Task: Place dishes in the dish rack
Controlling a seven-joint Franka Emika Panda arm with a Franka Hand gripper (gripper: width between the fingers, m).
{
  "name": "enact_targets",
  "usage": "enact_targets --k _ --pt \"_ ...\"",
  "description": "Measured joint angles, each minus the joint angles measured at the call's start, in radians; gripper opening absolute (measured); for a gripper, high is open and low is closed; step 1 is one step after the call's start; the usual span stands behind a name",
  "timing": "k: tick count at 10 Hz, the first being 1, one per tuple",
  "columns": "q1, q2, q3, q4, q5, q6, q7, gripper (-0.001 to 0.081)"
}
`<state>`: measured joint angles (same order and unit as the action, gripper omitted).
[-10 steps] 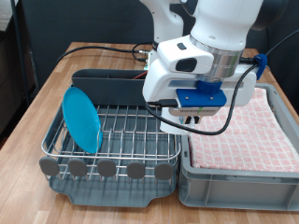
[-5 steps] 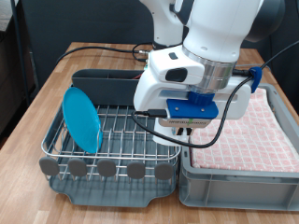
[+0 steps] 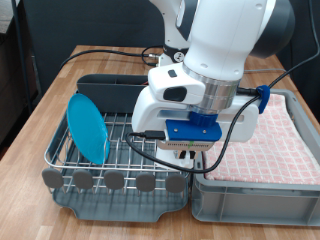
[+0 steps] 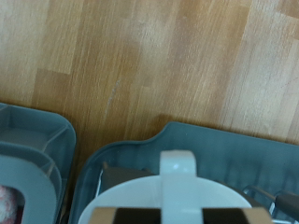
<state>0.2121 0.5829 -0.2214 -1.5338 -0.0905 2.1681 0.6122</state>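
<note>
While the light-blue plate [image 3: 87, 126] stands upright in the dish rack [image 3: 120, 150] — claw [image 4: 174, 217] pinching white mug [image 4: 173, 191] above its tray.

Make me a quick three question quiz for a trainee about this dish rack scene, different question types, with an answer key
1. True or false: the light-blue plate stands on edge in the dish rack.
2. Multiple choice: the grey bin at the exterior view's right is lined with A) pink checked cloth, B) green towel, C) bare wire.
3. Fill in: in the wrist view, a white ____ with a handle sits right at the gripper.

Key: 1 true; 2 A; 3 mug.
</note>
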Motion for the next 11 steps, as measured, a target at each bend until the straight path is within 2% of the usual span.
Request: enact_targets --k 6,11 --pt "-0.039 0.081 0.025 0.080 0.058 -0.004 -0.042 0.0072" --pt "-0.050 0.135 0.037 0.141 0.087 -0.062 -0.053 0.0072"
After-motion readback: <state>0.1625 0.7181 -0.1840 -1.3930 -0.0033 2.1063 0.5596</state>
